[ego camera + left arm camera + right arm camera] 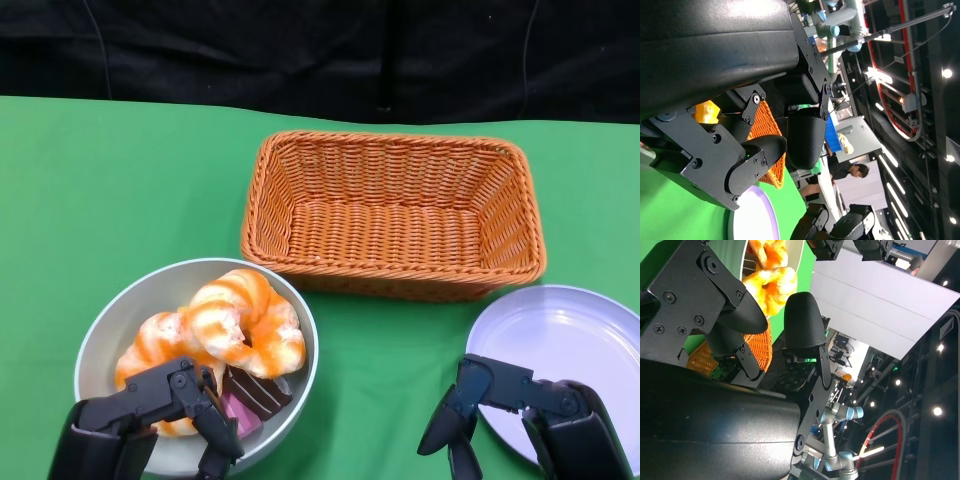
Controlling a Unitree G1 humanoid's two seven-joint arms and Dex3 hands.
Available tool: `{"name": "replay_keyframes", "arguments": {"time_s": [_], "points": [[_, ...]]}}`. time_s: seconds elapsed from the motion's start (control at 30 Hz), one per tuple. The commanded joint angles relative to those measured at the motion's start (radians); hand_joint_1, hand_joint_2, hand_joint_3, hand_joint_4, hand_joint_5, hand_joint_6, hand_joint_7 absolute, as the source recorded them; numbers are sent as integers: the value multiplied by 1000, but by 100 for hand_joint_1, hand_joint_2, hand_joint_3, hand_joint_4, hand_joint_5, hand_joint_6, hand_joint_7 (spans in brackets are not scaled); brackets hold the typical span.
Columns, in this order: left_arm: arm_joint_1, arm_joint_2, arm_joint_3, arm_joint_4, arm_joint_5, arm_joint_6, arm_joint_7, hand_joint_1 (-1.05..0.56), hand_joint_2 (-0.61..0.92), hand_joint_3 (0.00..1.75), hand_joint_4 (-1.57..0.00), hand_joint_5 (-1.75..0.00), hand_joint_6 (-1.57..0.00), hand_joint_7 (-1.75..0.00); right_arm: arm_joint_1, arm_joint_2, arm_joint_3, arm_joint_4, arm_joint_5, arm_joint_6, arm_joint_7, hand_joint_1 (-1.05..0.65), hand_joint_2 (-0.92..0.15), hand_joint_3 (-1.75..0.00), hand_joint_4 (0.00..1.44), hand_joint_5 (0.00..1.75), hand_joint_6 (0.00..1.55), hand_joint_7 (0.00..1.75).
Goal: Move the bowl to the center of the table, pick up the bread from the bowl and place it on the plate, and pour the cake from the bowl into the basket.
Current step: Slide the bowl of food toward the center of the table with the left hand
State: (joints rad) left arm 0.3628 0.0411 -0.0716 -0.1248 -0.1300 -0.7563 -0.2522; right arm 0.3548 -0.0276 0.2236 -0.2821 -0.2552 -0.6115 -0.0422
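While the gray bowl sits at the near left of the green table, it holds 2 pieces of bread and a cake. The bread is puffy and curly, with orange and white stripes. One piece lies on top, and the other lies under it to the left. The cake is a dark brown block with a pink side. It lies in the bowl at the near right, just under the top bread.

The left hand is at the near edge of the bowl. Its black fingers are held above the bowl, tipped a little up, right by the cake and the lower bread. I cannot tell if they touch or pinch anything. In the left wrist view the fingers stand a little apart.

The right hand is at the near left edge of the plate. Its fingers point a little up, well above the table, and are spread a bit, with nothing in them.

The plate is round, smooth and pale white, at the near right. The basket is woven from orange strips. It is a long box shape with round corners, and it stands behind the bowl and the plate, near the middle. Behind the table hangs a black cloth.
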Motion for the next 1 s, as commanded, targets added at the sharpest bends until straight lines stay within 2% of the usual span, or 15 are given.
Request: {"name": "replay_keyframes", "arguments": {"time_s": [0.03,0.17,0.27,0.33,0.4,0.5,0.57,0.63,0.8,1.0], "points": [[-7,28,23,-18,12,-2,2,-12,55,105,-76,-135,-79,-111,4,-5,-5,-3,14,-5,-1,3,-13,-175,90,168,88,139],[-8,62,48,-58,16,30,-2,-31,66,68,-65,-113,-69,-80,1,-5,-3,2,21,-7,1,4,-13,-175,90,168,88,139],[-23,84,76,-55,9,29,0,-41,85,28,-60,-107,-69,-59,0,-6,-3,1,22,-5,3,4,-14,-175,90,168,88,139],[-35,102,101,-48,24,21,2,-46,90,20,-59,-102,-70,-49,0,-7,-5,0,20,-4,3,3,-14,-175,90,168,88,139],[-51,126,127,-36,34,10,-5,-49,92,20,-58,-92,-69,-37,-2,-7,-5,3,20,-7,2,3,-13,-175,90,168,88,139],[-58,163,159,-37,43,28,-8,-55,92,23,-60,-65,-68,-16,1,-7,-5,1,20,-7,1,3,-13,-175,90,168,88,139],[-59,180,176,-40,53,41,-4,-56,92,23,-60,-59,-67,-13,3,-8,-3,-3,24,-3,4,2,-13,-175,90,168,88,139],[-63,193,200,-41,70,52,5,-62,92,25,-58,-41,-63,-6,3,-9,-3,-2,26,-7,6,3,-13,-175,90,168,88,139],[-83,213,254,-12,111,56,20,-69,92,35,-47,-24,-51,0,6,-12,-6,-4,24,-5,7,2,-13,-175,90,168,88,139],[-91,216,312,17,143,90,57,-74,92,41,-32,-14,-37,0,10,-18,-6,-5,25,-7,14,3,-12,-175,90,168,88,139]]}}
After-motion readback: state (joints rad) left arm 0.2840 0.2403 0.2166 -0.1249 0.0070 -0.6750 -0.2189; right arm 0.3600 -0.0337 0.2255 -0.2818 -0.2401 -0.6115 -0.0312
